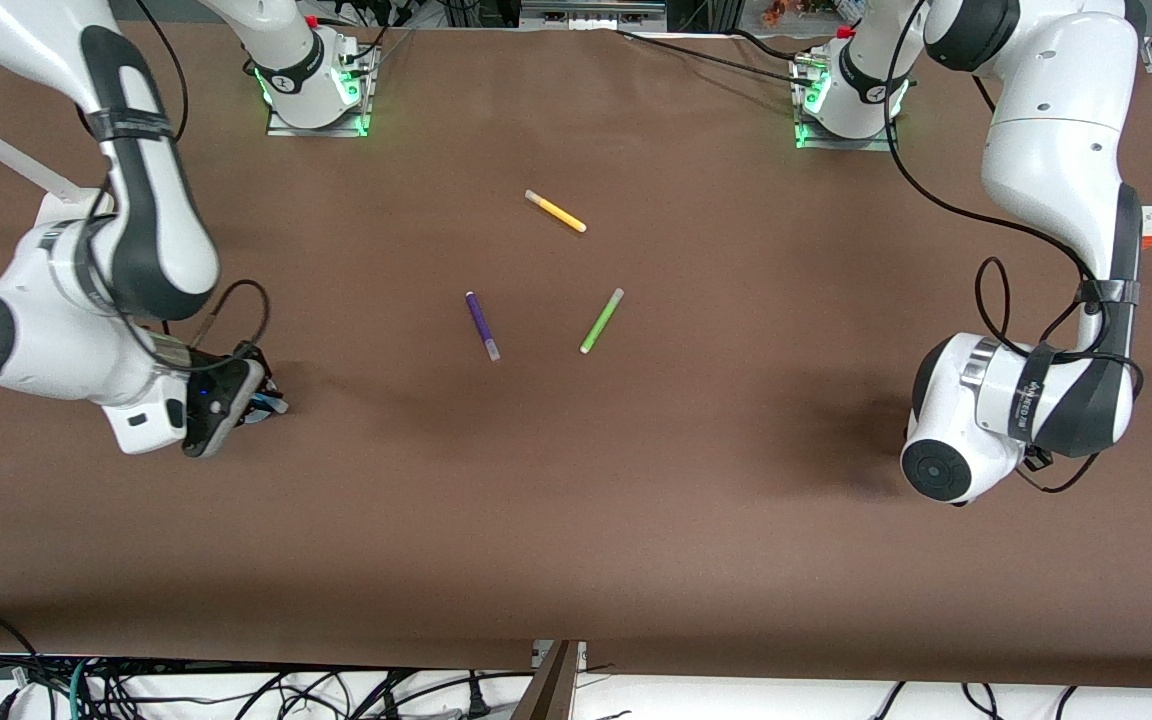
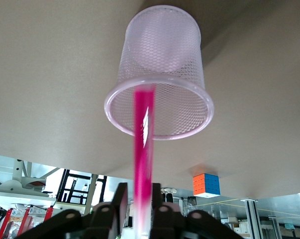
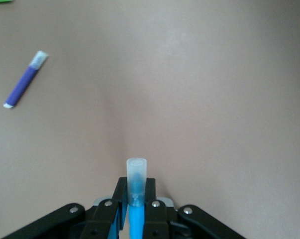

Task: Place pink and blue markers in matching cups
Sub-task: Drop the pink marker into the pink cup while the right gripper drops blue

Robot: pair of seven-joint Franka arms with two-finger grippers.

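Gripped in my left tool (image 2: 140, 211), the slim magenta-pink marker (image 2: 144, 149) points into the pale pink mesh-walled cup (image 2: 159, 84); my right tool (image 3: 136, 206) clamps the slim blue marker (image 3: 136, 194) over the table (image 3: 214, 99).

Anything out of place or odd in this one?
Nothing stands out. The left hand holds the pink marker at the upright pink cup; the right hand holds the blue marker.

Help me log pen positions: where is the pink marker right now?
The pink marker is clamped in the left gripper at the left arm's end of the table, its far end at the rim of the pink cup, per the left wrist view.
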